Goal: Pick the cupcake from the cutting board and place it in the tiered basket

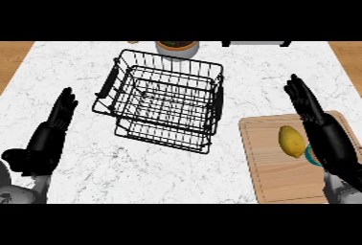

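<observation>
Where right hand (320,127) covers it, cupcake (310,156), teal rim

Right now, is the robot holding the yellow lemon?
No, the lemon lies on the cutting board, and the right hand beside it has straight, open fingers.

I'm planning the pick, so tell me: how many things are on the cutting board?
2. A yellow lemon lies on the cutting board. A teal-rimmed thing sits just right of it, mostly hidden behind the right hand. More could be hidden there.
</observation>
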Robot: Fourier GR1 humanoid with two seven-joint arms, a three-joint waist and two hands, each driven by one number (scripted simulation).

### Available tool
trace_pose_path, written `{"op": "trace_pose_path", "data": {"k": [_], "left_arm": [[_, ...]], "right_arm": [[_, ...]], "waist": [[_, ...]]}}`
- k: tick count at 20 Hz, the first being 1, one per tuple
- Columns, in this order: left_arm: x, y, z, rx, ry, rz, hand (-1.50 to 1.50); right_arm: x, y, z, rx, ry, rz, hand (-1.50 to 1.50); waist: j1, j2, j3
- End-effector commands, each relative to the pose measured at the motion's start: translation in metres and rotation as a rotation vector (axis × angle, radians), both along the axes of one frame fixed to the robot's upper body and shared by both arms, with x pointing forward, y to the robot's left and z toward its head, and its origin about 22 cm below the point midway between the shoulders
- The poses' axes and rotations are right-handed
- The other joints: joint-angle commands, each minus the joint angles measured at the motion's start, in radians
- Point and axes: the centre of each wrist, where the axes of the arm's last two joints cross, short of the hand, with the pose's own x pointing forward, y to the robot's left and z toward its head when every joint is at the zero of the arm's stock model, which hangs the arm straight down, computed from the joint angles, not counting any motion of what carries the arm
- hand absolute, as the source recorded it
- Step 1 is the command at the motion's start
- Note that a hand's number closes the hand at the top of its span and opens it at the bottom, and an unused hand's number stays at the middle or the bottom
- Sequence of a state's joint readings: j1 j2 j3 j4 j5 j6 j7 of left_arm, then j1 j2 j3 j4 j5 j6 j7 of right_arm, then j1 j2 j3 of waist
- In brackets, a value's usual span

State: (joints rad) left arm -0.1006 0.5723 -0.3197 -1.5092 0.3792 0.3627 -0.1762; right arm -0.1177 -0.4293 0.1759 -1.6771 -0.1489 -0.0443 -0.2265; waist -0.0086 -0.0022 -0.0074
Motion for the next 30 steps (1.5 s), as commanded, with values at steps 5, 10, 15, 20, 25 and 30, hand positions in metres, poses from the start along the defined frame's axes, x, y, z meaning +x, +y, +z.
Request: {"op": "trace_pose_path", "data": {"k": [5,10,15,20,25,30], "left_arm": [[0.002,-0.023,-0.012,-0.142,0.188,-0.050,0.00],[-0.007,-0.029,-0.022,-0.223,0.283,-0.070,0.00],[0.023,-0.056,0.004,-0.202,0.292,-0.164,0.00],[0.019,-0.065,0.000,-0.202,0.305,-0.166,0.00],[0.019,-0.062,-0.004,-0.209,0.302,-0.194,0.00],[0.022,-0.065,0.002,-0.195,0.286,-0.218,0.00]], "right_arm": [[-0.049,-0.078,-0.016,0.079,-0.223,-0.364,1.50],[-0.086,-0.122,-0.060,0.255,-0.182,-1.053,-1.50],[-0.147,-0.115,-0.102,-0.013,-0.232,-0.919,-1.50],[-0.180,-0.110,-0.072,-0.264,-0.065,-0.997,-1.50],[-0.209,-0.101,-0.056,-0.464,0.085,-1.170,-1.50],[-0.222,-0.081,-0.030,-0.565,0.237,-1.237,-1.50]], "waist": [[-0.075,-0.003,0.012],[-0.112,-0.003,0.015],[-0.021,0.002,0.008],[-0.016,0.003,0.004],[-0.007,0.017,-0.003],[0.020,0.023,-0.003]]}}
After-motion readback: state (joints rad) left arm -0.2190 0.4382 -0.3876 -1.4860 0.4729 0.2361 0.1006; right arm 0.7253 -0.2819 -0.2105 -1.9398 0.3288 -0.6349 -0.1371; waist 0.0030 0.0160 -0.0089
